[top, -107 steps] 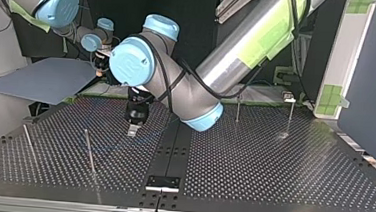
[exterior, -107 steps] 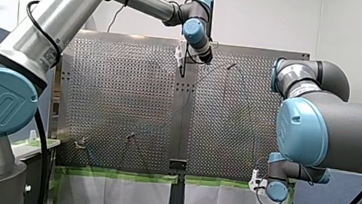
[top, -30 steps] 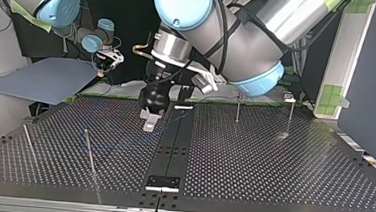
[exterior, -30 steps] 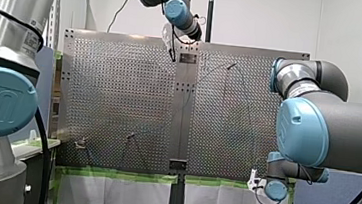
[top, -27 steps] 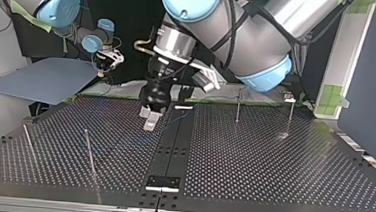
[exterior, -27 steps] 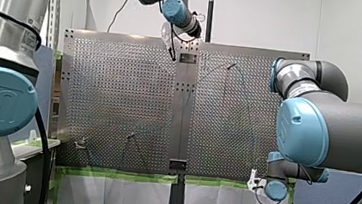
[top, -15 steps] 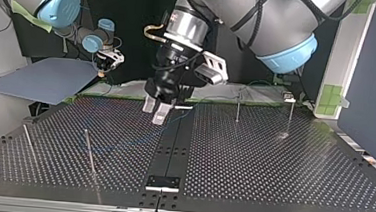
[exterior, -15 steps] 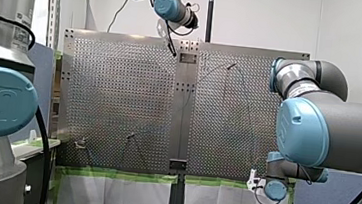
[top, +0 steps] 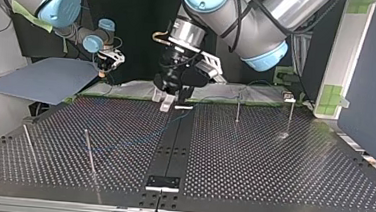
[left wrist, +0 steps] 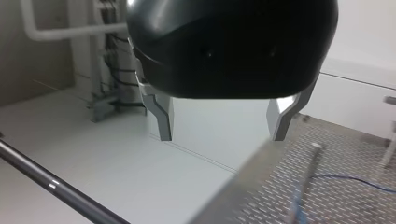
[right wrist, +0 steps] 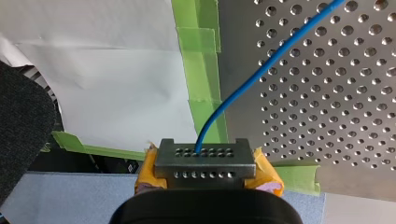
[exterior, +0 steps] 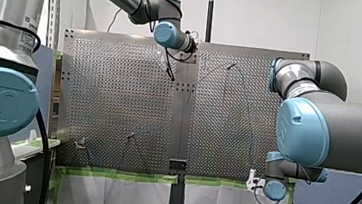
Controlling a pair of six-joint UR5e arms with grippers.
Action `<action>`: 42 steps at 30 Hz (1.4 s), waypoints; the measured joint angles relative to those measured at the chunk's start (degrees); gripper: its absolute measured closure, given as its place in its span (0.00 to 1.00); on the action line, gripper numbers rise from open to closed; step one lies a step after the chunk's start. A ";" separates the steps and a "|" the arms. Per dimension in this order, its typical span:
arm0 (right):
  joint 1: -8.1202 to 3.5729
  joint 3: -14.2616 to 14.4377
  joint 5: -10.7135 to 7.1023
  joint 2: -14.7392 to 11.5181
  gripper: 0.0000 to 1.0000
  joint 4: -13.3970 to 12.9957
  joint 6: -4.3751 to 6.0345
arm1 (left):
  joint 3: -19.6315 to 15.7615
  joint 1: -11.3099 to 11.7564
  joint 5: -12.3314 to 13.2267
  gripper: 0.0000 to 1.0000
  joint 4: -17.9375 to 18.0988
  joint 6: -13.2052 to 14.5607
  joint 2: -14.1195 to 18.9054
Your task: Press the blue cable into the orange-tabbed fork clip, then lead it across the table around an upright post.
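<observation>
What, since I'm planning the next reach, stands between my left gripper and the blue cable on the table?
Nothing visible does. In the top view my left gripper hangs open over the table's far edge; the blue cable lies uncovered on it nearer the camera, and the upright posts stand off to the sides.

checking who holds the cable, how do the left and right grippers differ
The left gripper is open and empty; the right gripper is shut on the blue cable. The left shows bare metal fingers; the right shows yellow pads. Both are two-fingered.
</observation>
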 joint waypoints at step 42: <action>0.58 -0.04 0.00 0.01 1.00 -0.05 0.00 | -23.44 0.14 -4.02 0.02 23.43 7.41 -4.22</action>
